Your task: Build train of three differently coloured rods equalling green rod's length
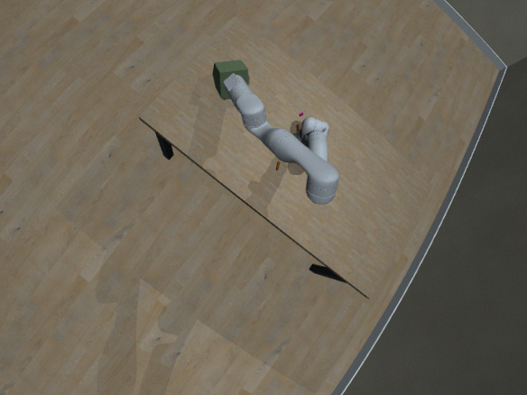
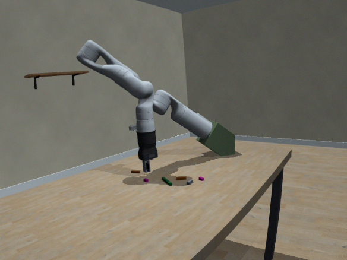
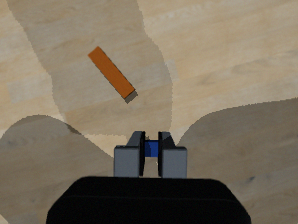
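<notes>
Wrist view: gripper (image 3: 150, 141) clamped on the blue rod (image 3: 151, 147), hanging above the table (image 2: 237, 190) just short of the orange rod (image 3: 111, 72). To place well: lower until flat, turn along the orange rod's line, butt against its near end, then release.

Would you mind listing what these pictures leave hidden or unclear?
- Top view: the arm covers most rods; only a magenta rod and orange rod show, as specks.
- Exterior view: the gripper hides what it holds.
- Wrist view: the fingers cover the blue rod's ends; the green rod is out of frame.
</notes>
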